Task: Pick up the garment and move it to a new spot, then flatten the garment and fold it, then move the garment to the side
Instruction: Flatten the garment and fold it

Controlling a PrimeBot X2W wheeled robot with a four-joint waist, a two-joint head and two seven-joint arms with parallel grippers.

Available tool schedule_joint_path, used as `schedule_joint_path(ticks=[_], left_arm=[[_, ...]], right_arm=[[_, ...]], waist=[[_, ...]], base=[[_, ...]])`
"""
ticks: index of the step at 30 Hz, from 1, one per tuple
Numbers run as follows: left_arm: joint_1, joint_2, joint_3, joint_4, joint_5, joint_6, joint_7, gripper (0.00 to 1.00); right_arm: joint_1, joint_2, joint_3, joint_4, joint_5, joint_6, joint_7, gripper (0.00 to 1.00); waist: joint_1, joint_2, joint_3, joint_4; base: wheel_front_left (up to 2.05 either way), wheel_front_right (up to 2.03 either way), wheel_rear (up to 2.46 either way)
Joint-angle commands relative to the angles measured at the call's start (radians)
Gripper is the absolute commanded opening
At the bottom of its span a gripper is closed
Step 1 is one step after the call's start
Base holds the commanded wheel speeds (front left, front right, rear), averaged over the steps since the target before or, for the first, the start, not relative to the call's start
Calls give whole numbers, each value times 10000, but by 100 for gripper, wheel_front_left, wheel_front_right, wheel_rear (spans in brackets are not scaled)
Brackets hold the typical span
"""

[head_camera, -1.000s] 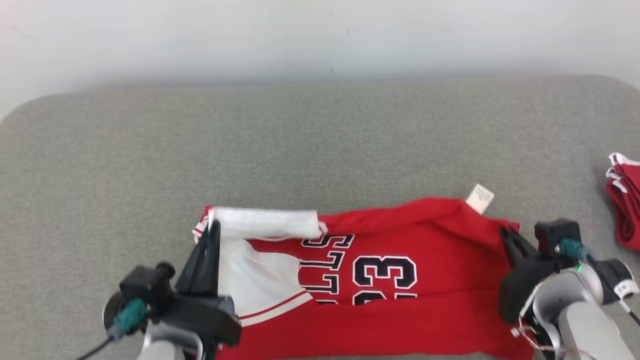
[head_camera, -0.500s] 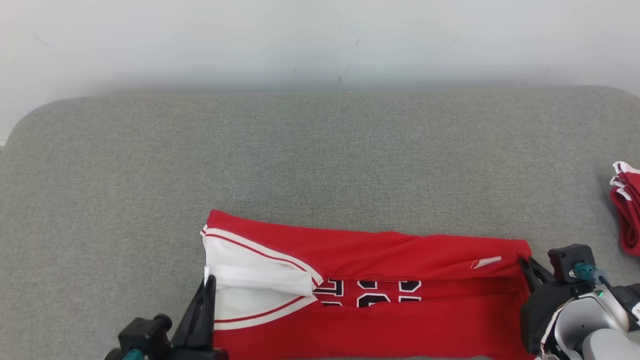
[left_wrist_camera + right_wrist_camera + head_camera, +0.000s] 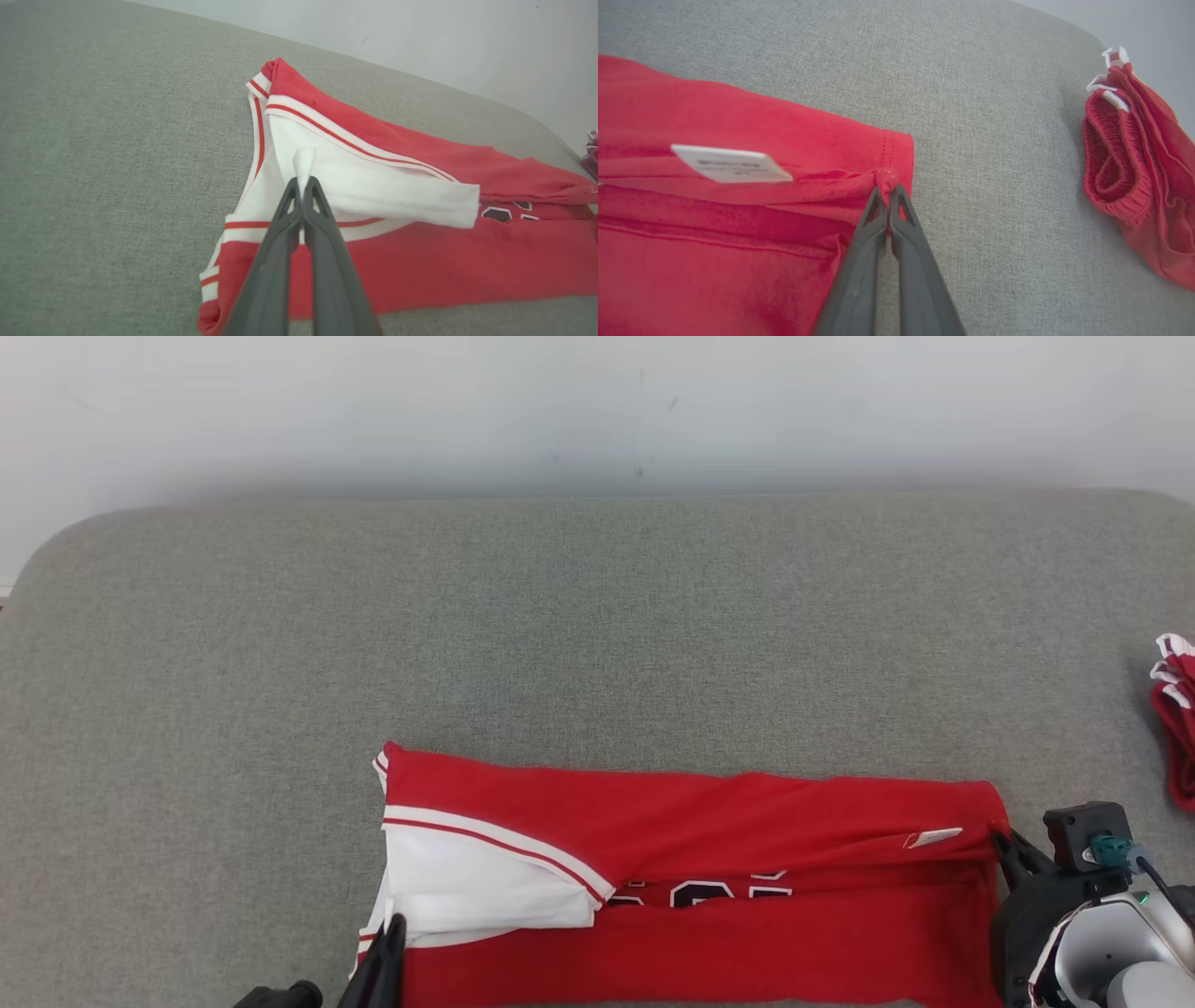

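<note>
A grey cloth-covered counter (image 3: pixel 597 616) takes up most of the head view. The garment (image 3: pixel 747 952), a red jersey with white trim and black numerals, lies along the bottom centre of that frame as a long band. Its far edge is doubled toward the near one, so only a sliver of the numerals shows in the gap. I judge this to be a lengthwise fold in progress, with both ends gripped together so the upper layer comes down straight.

A second red garment (image 3: pixel 1134 163) sits bunched at the right edge of the right wrist view, well apart from the jersey, probably set aside to leave working room.

The left hand (image 3: pixel 301 184), at the bottom centre of the left wrist view, is clenched on a pinch of white fabric at the jersey's left end. The right hand (image 3: pixel 888 189) is clenched on the hemmed red corner at the opposite end, which seems to keep the top layer stretched between the two.

A white label (image 3: pixel 731 164) lies on the folded layer, left of that corner, suggesting the inside face is turned up there.
</note>
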Motion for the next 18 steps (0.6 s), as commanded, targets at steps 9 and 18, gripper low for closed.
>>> schedule_joint_path(ticks=[9, 18], left_arm=[[-46, 0, 129, 306, 236, 128, -292, 100], [357, -195, 1292, -557, 1015, 156, -465, 100]], right_arm=[[353, 299, -310, -194, 11, 2, -180, 100], [1341, 1418, -1533, -855, 604, 2, -755, 100]], waist=[[0, 1, -166, 44], [0, 1, -818, 151]], base=[[0, 0, 0], [0, 0, 0]])
